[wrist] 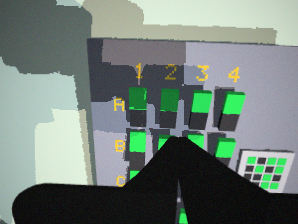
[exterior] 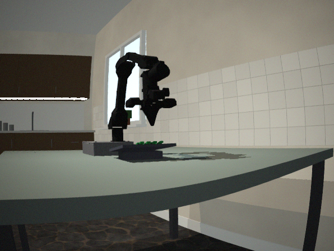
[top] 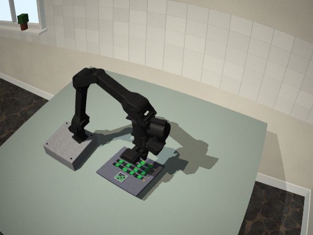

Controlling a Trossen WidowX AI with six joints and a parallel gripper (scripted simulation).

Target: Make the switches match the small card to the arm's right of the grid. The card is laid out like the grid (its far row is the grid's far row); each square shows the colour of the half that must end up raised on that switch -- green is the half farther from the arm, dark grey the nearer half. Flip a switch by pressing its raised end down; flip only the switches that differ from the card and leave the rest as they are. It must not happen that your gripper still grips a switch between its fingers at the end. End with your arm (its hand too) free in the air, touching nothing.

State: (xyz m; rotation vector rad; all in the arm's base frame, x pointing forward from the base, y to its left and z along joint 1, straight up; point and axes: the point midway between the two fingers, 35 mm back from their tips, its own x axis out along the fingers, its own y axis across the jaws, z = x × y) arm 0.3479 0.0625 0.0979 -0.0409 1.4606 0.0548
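The grey switch panel (top: 130,174) lies on the table in front of the arm's base. Its rocker switches (wrist: 185,107) are half green and half dark grey, in columns marked 1 to 4 and rows A, B, C. The small card (wrist: 265,170) with green and dark squares sits at the panel's right; it also shows in the overhead view (top: 121,177). My gripper (wrist: 177,144) is shut and empty. It points down over the middle of row B and hides the switches nearer to the arm. From the side, the fingertips (exterior: 152,123) hang well above the switches (exterior: 149,143).
The arm's grey base block (top: 68,145) stands to the left of the panel. The arm's shadow falls across the panel's far right and the table beyond it. The table's edges are well away from the panel.
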